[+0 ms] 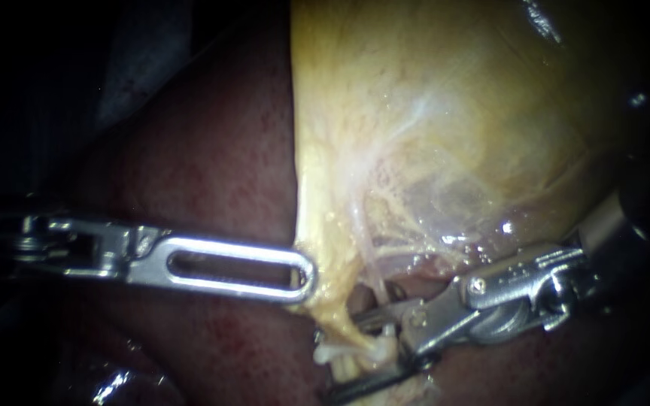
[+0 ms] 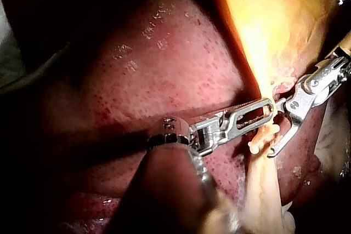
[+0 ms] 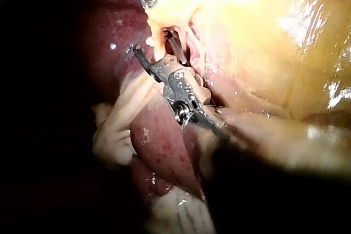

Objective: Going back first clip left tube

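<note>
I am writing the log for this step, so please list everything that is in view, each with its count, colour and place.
liver: 1, dark red, beside and under the gallbladder.
gallbladder: 1, yellow, glistening, upper right in the endoscope view.
tube: at least 1, pale yellow, hanging from the gallbladder's lower edge.
whitish piece: 1, white, on the tube; perhaps a clip, I cannot tell.
left instrument: 1, silver, comes in from the left, tip at the gallbladder's edge.
right instrument: 1, silver, comes in from the right, open around the tube.
</note>
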`<state>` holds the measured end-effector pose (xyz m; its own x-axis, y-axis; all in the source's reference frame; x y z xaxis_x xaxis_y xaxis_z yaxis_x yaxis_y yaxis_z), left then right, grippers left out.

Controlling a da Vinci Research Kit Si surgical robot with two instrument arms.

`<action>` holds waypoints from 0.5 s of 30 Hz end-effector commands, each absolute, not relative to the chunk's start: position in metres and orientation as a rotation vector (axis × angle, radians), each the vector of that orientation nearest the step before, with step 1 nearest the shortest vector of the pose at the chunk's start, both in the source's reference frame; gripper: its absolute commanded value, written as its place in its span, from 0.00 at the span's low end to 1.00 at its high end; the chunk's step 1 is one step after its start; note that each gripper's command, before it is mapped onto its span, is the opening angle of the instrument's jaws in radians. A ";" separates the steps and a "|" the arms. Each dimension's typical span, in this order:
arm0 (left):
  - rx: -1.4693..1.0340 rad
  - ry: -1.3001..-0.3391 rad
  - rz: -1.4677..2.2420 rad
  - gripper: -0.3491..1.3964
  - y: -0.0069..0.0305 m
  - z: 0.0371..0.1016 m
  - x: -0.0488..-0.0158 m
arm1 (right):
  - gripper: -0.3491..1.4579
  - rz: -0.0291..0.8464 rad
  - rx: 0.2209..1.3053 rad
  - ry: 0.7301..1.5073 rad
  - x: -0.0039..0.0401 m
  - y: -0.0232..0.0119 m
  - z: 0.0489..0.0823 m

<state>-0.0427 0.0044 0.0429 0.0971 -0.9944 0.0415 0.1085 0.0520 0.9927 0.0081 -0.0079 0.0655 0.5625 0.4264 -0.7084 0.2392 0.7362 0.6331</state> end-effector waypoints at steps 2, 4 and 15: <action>1.137 -1.081 -1.156 0.00 0.0044 0.0429 -0.0427 | 0.47 0.125 0.759 0.997 0.0079 -0.0075 0.0653; 1.137 -1.081 -1.156 0.00 0.0044 0.0429 -0.0427 | 0.47 0.128 0.753 1.000 0.0076 -0.0070 0.0649; 1.137 -1.081 -1.155 0.00 0.0046 0.0435 -0.0426 | 0.45 0.142 0.736 1.016 0.0033 -0.0039 0.0614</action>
<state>-0.0426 0.0047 0.0436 0.0978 -0.9943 0.0435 0.1092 0.0542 0.9925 0.0028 -0.0034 0.0608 0.5387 0.4388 -0.7191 0.2138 0.7545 0.6205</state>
